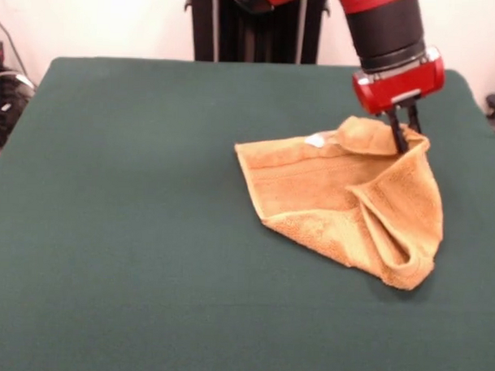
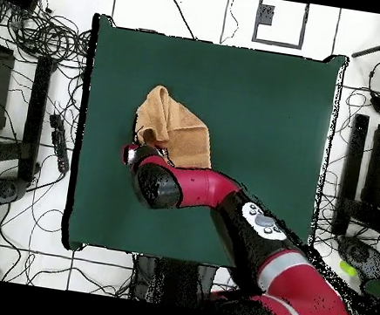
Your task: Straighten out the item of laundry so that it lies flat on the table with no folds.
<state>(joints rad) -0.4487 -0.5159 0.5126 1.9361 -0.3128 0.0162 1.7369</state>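
Observation:
The golden-orange towel (image 1: 344, 205) lies crumpled on the right half of the green table (image 1: 148, 231), with one side doubled over into a ridge at the right and its white tag (image 1: 314, 141) showing at the far edge. My gripper (image 1: 401, 132) is shut on the towel's far right corner, which bunches up around the fingers and sits slightly raised. In the overhead view the towel (image 2: 176, 127) lies left of the middle of the table (image 2: 262, 114), and my arm (image 2: 189, 186) covers its lower edge and the gripper.
The robot's black pedestal (image 1: 253, 27) stands behind the table's far edge. Cables and dark equipment (image 2: 35, 36) lie on the floor to the sides of the table.

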